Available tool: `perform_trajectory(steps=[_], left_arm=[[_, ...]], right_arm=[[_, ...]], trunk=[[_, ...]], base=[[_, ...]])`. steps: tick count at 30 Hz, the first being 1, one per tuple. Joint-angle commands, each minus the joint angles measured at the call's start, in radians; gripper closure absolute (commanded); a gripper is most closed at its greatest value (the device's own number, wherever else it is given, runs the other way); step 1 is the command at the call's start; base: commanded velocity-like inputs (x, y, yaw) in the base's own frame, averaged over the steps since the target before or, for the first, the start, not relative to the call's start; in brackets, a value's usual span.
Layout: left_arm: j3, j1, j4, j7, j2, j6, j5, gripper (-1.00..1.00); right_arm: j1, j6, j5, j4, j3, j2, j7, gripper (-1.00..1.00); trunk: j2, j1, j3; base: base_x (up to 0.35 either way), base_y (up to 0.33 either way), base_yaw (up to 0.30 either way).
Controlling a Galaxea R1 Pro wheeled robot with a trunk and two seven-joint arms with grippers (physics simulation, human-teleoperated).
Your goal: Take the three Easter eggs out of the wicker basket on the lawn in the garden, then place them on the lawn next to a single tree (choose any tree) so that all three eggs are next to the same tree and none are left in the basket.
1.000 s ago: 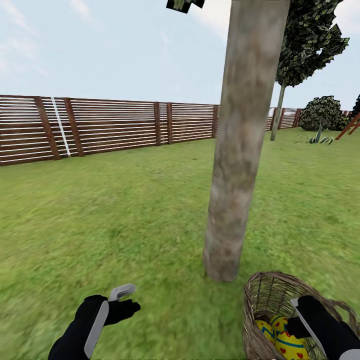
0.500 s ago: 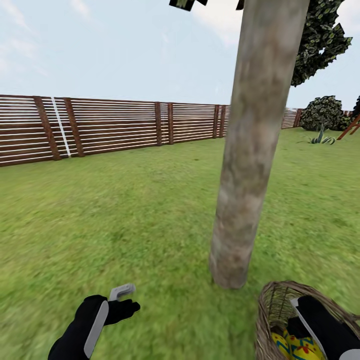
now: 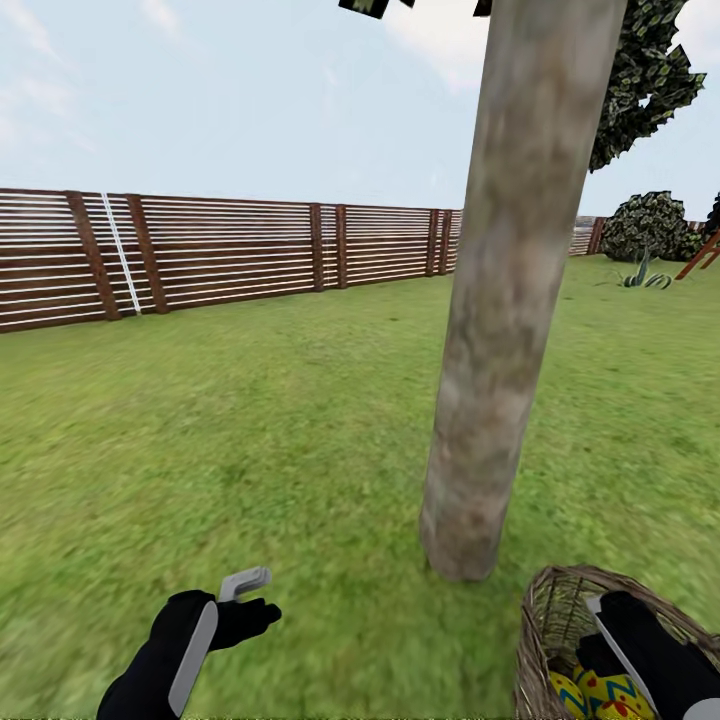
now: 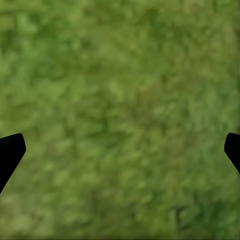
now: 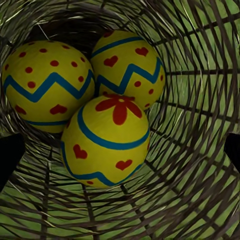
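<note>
Wicker basket (image 3: pixel 545 640): lower right corner of the head view, standing on the lawn (image 3: pixel 250 430) close in front, nearer than the tree (image 3: pixel 500 330). Brown woven wall, round mouth upward.

Contents: three Easter eggs (image 5: pixel 107 142), all inside, crowded together and touching at the bottom. In the right wrist view one red-flower egg (image 5: pixel 107 142) sits at centre; a red-dotted egg (image 5: pixel 45 90) with a blue zigzag lies at upper left; an egg with red hearts (image 5: pixel 130 67) lies at upper centre. In the head view, parts of the yellow eggs (image 3: pixel 610 692) show at the bottom edge.

Right tool (image 3: pixel 598 655): lowered into the basket mouth above the eggs, fingers spread wide at the wrist frame's edges, grasping nothing.

Left tool (image 3: pixel 255 598): lower left of the head view, over bare grass, fingers parted, released.

Surroundings: slatted wooden fence (image 3: pixel 220 250) across the left middle; shrub (image 3: pixel 650 225) at far right.
</note>
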Motion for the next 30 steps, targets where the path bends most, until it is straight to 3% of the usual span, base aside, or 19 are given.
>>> perform_trajectory(steps=[1, 15, 30], left_arm=[[0.003, -0.001, -0.001, 0.002, -0.001, 0.005, 0.006, -1.0], [0.004, -0.001, -0.001, 0.003, 0.0, 0.005, 0.006, -1.0], [0.004, -0.001, -0.002, 0.004, 0.0, 0.005, 0.006, -1.0]], right_arm=[[-0.001, 0.005, 0.009, -0.001, 0.004, -0.001, 0.008, -1.0], [-0.001, 0.002, 0.009, -0.001, 0.004, 0.0, 0.008, -1.0], [-0.001, 0.002, 0.009, -0.001, 0.004, -0.001, 0.008, -1.0]], trunk=[[-0.008, 0.004, -0.004], [-0.106, 0.057, -0.048], [-0.109, 0.064, -0.106]], base=[[0.0, 0.0, 0.0], [0.0, 0.0, 0.0], [0.0, 0.0, 0.0]])
